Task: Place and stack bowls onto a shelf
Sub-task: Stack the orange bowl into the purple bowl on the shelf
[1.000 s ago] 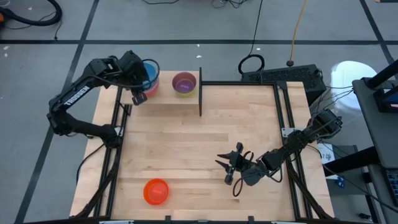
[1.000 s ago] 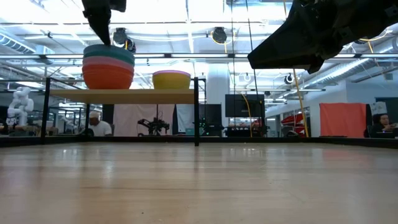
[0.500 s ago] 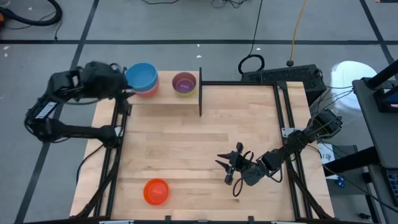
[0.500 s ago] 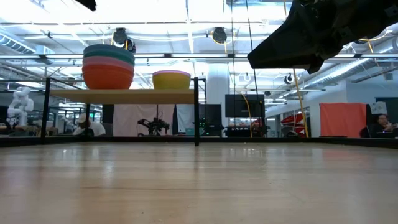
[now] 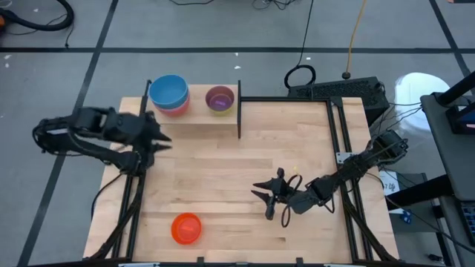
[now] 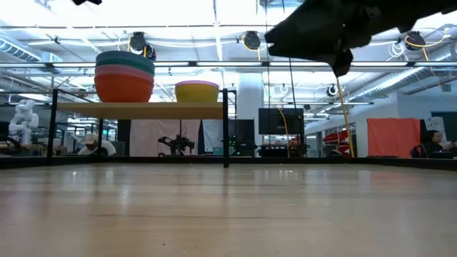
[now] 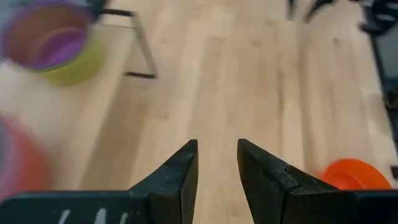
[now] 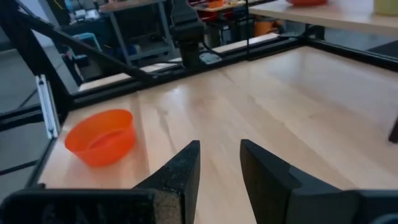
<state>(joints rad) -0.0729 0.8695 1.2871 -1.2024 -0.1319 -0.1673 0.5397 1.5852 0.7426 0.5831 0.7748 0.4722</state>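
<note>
now orange bowl [image 5: 186, 228] lies apart from right pincer [image 5: 261, 192], prob. empty; both pincers' fingers slightly apart.

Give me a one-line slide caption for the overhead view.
Two bowl stacks on the shelf; orange bowl on the table; both tools empty.

— What do your arms look like from above?
— Both are dark, jointed and tube-like: your left arm [image 5: 89, 137] at mid-left, your right arm [image 5: 349, 174] at lower right trailing thin black cables.
— And up close?
— You see two matte black, wedge-shaped fingers [image 7: 177, 177] tapering to blunt tips.
</note>
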